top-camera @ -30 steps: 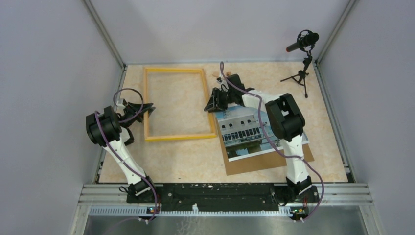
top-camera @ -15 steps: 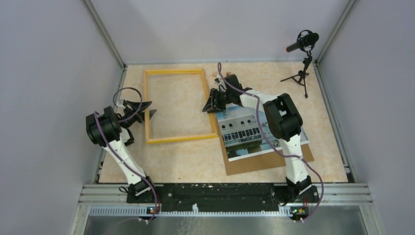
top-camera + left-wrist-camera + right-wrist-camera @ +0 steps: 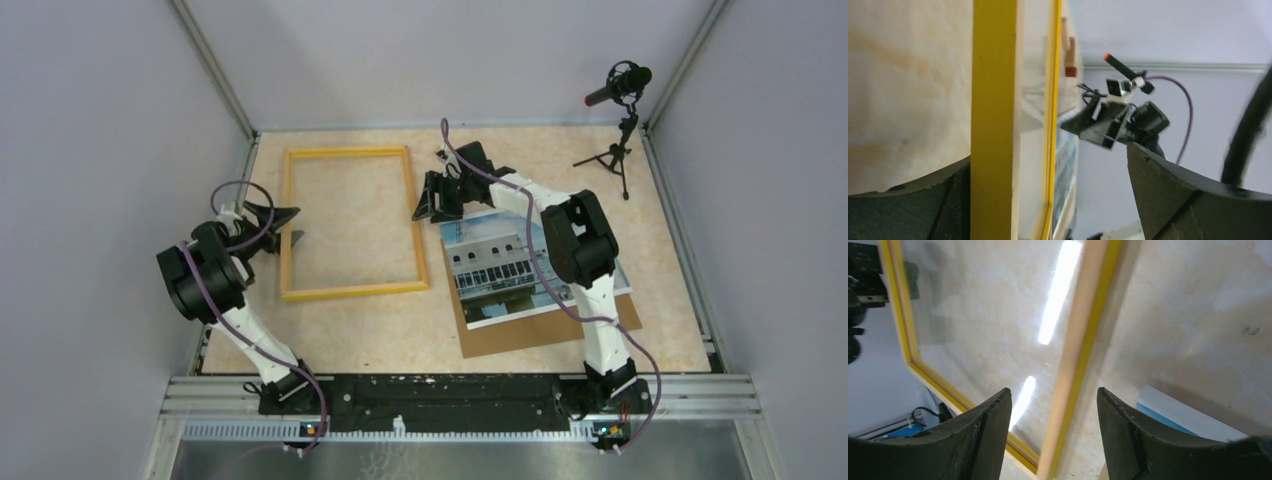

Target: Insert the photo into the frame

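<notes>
Both arms angled inward, left hand (image 3: 288, 222) and right hand (image 3: 428, 205) low, jaws apart.

Black microphone (image 3: 620, 83) on a tripod far right, brown backing board (image 3: 540, 327) near right, beige marbled tabletop (image 3: 350, 330)

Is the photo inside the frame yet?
No, it's out. The photo lies on the brown board, right of the frame; only table shows through the frame.
</notes>
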{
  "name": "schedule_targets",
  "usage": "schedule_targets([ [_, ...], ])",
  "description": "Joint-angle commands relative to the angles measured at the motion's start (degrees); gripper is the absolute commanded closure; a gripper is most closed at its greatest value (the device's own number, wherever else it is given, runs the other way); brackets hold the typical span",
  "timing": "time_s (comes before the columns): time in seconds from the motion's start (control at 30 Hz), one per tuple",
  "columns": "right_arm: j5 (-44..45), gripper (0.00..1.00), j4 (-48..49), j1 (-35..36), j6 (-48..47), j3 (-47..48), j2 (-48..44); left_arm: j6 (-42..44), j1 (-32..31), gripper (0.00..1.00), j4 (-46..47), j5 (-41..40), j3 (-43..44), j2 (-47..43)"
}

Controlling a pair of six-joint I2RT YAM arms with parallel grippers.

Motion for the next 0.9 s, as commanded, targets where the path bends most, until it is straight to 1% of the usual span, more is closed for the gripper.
schedule_targets([
  [0.0, 4.4, 0.37, -4.9, -0.3, -4.3, 2.8, -2.7, 34.8, 0.5, 0.02, -46.3, -8.9, 10.4, -7.0],
  [0.07, 4.7, 0.36, -5.1, -0.3, -4.6, 2.2, -2.8, 41.1, 0.5, 0.02, -59.8, -14.3, 14.1, -7.4],
  [0.13, 5.1, 0.35, -5.2, -0.2, -4.8, 1.3, -3.2, 45.6, 0.3, 0.02, -67.7, -21.4, 17.1, -7.8],
  [0.2, 6.3, 0.32, -5.9, -0.2, -5.7, 0.7, -3.9, 47.6, -0.3, 0.02, -72.8, -28.9, 18.9, -8.9],
  [0.33, 8.1, 0.28, -7.4, -0.1, -7.4, -0.5, -5.9, 47.1, -2.8, 0.02, -79.2, -44.6, 21.5, -11.5],
  [0.43, 10.0, 0.24, -8.6, -0.1, -8.4, -2.2, -8.0, 46.3, -6.7, 0.02, -81.6, -54.3, 22.9, -13.8],
  [0.47, 11.1, 0.23, -9.0, 0.0, -8.9, -2.8, -8.9, 46.3, -8.4, 0.02, -82.6, -59.9, 23.5, -14.8],
  [0.53, 13.4, 0.21, -10.6, 0.0, -10.2, -4.1, -11.3, 44.7, -12.8, 0.02, -84.6, -70.0, 24.2, -17.2],
  [0.6, 18.9, 0.19, -13.1, 0.2, -12.5, -6.4, -14.9, 42.8, -18.1, 0.02, -84.8, -78.3, 23.3, -21.1],
  [0.63, 22.9, 0.15, -14.0, 0.5, -13.6, -8.3, -17.2, 41.7, -20.9, 0.02, -84.8, -82.4, 22.5, -23.8],
  [0.7, 31.0, 0.07, -16.0, 1.0, -15.5, -13.3, -22.6, 40.8, -27.7, 0.02, -82.1, -87.6, 20.1, -29.7],
  [0.77, 38.8, 0.02, -16.7, 1.1, -15.5, -19.4, -28.8, 41.8, -36.0, 0.02, -79.2, -89.8, 17.7, -35.2],
  [0.8, 41.7, 0.01, -16.7, 1.1, -15.1, -22.9, -32.0, 43.0, -39.7, 0.02, -77.3, -89.0, 16.8, -37.6],
  [0.87, 45.5, 0.01, -16.5, 0.9, -13.0, -29.7, -39.0, 45.1, -46.1, 0.02, -72.2, -82.1, 14.9, -40.9],
])
